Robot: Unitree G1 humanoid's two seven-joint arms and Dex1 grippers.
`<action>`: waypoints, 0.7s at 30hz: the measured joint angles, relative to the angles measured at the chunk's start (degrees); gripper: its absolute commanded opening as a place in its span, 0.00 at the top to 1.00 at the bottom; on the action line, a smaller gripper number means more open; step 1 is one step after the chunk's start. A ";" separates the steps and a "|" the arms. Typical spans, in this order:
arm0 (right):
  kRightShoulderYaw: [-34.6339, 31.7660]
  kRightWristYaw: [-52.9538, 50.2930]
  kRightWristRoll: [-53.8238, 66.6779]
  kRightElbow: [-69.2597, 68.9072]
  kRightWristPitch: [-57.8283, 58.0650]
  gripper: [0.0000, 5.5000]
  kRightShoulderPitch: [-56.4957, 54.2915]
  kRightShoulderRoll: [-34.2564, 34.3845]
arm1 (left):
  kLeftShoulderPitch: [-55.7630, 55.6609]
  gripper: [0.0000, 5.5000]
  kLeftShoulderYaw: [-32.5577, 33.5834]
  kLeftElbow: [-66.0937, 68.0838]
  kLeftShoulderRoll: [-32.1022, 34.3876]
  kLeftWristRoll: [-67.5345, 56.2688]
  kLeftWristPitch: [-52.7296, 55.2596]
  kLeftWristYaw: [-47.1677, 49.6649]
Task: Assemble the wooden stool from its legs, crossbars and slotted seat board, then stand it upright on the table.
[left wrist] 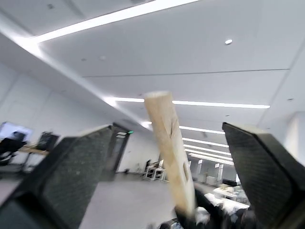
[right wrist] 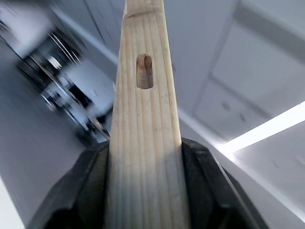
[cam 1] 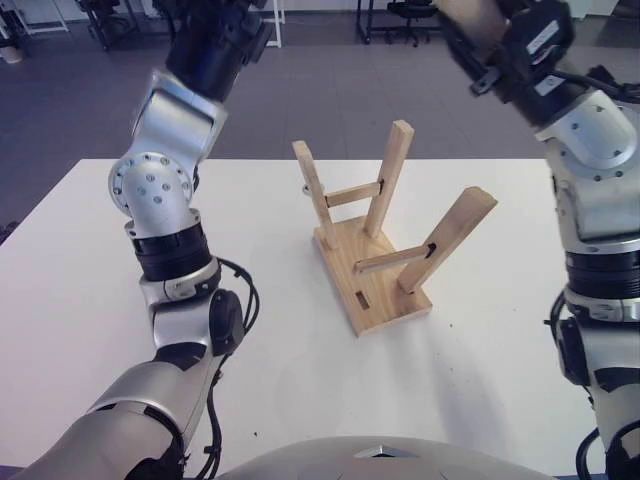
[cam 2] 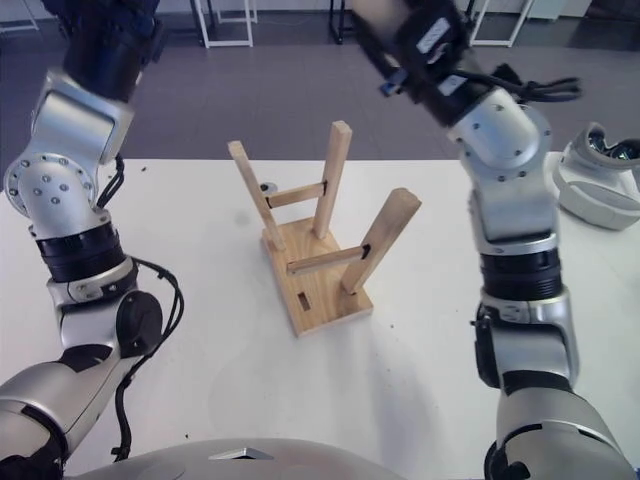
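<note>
The seat board (cam 1: 392,305) holds three legs (cam 1: 388,180); right pincer (right wrist: 145,191) clamps fourth leg (right wrist: 143,119).

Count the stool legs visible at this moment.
4. Three stand in the upturned seat board: the rear left leg, the rear right leg and the front right leg. The fourth leg is clamped in the raised right hand. None seems hidden.

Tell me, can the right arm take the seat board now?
Probably not yet: the right gripper is shut on a leg and is high above the table. Nothing blocks the seat board itself, so it should first set the leg down.
</note>
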 measured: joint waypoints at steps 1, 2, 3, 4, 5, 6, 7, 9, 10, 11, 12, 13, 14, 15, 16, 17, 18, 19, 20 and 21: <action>1.90 1.01 0.73 -1.84 -0.26 0.62 -0.05 1.98 | -1.55 0.35 0.39 1.08 -0.34 -1.14 -0.04 0.05; 2.29 1.48 1.00 -2.46 -0.25 0.62 -0.04 2.90 | -2.13 0.39 0.39 1.31 -0.43 -2.30 -0.03 -0.01; 2.29 1.95 1.08 -2.62 -0.25 0.62 -0.04 3.15 | -2.26 0.43 0.32 1.21 -0.42 -2.85 -0.02 -0.10; 2.21 2.18 1.20 -2.70 -0.24 0.62 -0.04 3.51 | -2.26 0.47 0.18 1.01 -0.40 -3.34 0.04 -0.20; 2.15 2.29 1.26 -2.75 -0.19 0.62 -0.02 4.02 | -2.25 0.51 0.07 0.97 -0.37 -3.94 0.08 -0.30; 1.75 2.31 1.40 -2.76 0.07 0.62 0.00 4.73 | -2.25 0.54 0.08 0.98 -0.20 -4.50 0.09 -0.36; 1.53 2.32 1.64 -2.77 0.40 0.62 0.00 4.99 | -2.22 0.58 0.10 0.99 0.05 -4.53 0.09 -0.37; 0.74 2.32 1.83 -2.76 1.60 0.62 0.00 5.38 | -1.83 0.63 0.19 0.98 0.41 -4.76 0.10 -0.31; 0.37 2.41 1.85 -2.70 2.18 0.62 0.00 5.44 | -1.38 0.67 0.20 0.93 0.61 -5.05 0.10 -0.26; 0.03 2.76 1.85 -2.65 2.61 0.62 0.00 5.43 | -1.09 0.70 0.22 0.88 0.93 -5.08 0.10 -0.21; -0.14 2.97 1.85 -2.67 2.96 0.62 0.00 5.43 | -1.01 0.72 0.19 0.73 1.00 -5.08 0.10 -0.12; -0.30 3.13 1.84 -2.80 3.27 0.62 0.01 5.43 | -0.96 0.75 0.12 0.52 1.00 -5.08 0.10 -0.10; -0.37 3.30 1.81 -2.90 3.48 0.62 0.02 5.43 | -0.93 0.78 0.02 0.44 1.03 -5.08 0.09 -0.11; -0.37 3.37 1.74 -2.90 3.52 0.62 0.05 5.43 | -0.84 0.79 -0.10 0.30 1.14 -5.06 0.07 -0.11; -0.37 3.45 1.55 -2.90 3.53 0.62 0.06 5.39 | -0.72 0.80 -0.29 0.28 1.49 -4.99 0.07 -0.09; -0.38 3.59 1.39 -2.91 3.52 0.62 0.05 5.39 | -0.64 0.80 -0.40 0.28 1.74 -4.94 0.06 -0.07; -0.38 3.73 1.36 -2.92 3.52 0.62 0.05 5.38 | -0.61 0.80 -0.43 0.26 1.79 -4.94 0.06 -0.05; -0.39 4.13 1.28 -2.96 3.47 0.62 0.06 5.22 | -0.30 0.80 -0.48 -0.13 1.79 -4.93 0.04 0.01; -0.39 4.64 1.22 -3.00 3.39 0.55 0.06 5.00 | 0.23 0.80 -0.48 -0.63 1.79 -4.93 0.00 0.06; -0.37 5.08 1.06 -3.01 3.28 0.51 0.08 4.74 | 0.77 0.81 -0.46 -0.93 1.79 -4.94 -0.05 0.11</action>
